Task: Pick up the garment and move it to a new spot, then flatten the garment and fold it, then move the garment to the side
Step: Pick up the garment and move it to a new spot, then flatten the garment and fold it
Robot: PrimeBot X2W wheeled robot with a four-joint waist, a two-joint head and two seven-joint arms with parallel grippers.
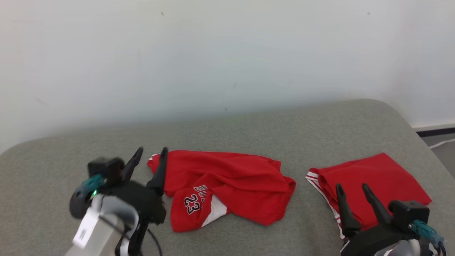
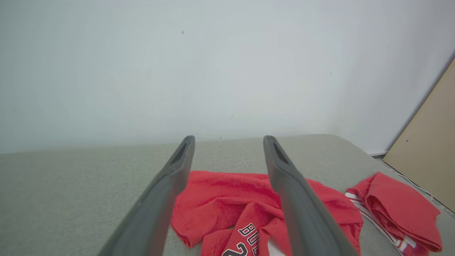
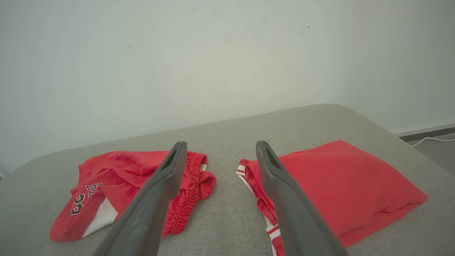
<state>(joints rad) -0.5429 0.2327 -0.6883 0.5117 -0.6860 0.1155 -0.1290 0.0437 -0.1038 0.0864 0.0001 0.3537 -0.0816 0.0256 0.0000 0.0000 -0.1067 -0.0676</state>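
We see bright, even, diffuse light and faint shadows. The left gripper [image 1: 152, 149] is blurred in the head view; wrist-view fingers [image 2: 170, 185] look soft.

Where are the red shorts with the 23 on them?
In the head view the shorts lie crumpled left of centre on the grey cushion, beside the left hand, with a folded red garment to their right.

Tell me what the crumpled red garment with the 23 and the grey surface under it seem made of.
The red garment looks like a soft, matte knit, probably a sports fabric: it lies in limp folds, with a gathered elastic edge. The grey surface seems to be padding covered in matte woven cloth, going by its fine speckled texture and rounded corners.
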